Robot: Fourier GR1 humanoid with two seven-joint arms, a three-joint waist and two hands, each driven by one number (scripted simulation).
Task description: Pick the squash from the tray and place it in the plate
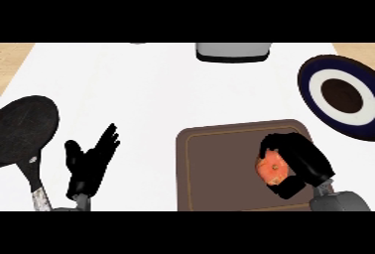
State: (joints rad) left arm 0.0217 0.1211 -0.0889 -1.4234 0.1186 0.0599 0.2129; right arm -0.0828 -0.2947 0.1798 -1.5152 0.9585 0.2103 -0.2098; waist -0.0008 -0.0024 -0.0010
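One squash being grasped on the tray.
Left hand (89, 163) is resting open beside the pan (28, 124); right hand (296, 161) is curling round the orange squash (274, 167) over the brown tray (219, 168), seemingly mid-pick; next comes lifting it toward the plate (341, 94).

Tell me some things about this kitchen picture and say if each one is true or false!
1. The right robot hand is curled round the orange squash. True.
2. The squash is already on the plate. False: it is over the brown tray.
3. The left robot hand holds the black pan. False: it is open, beside the pan, holding nothing.
4. The plate is dark blue and white. True.
5. The pan lies to the left of the tray. True.
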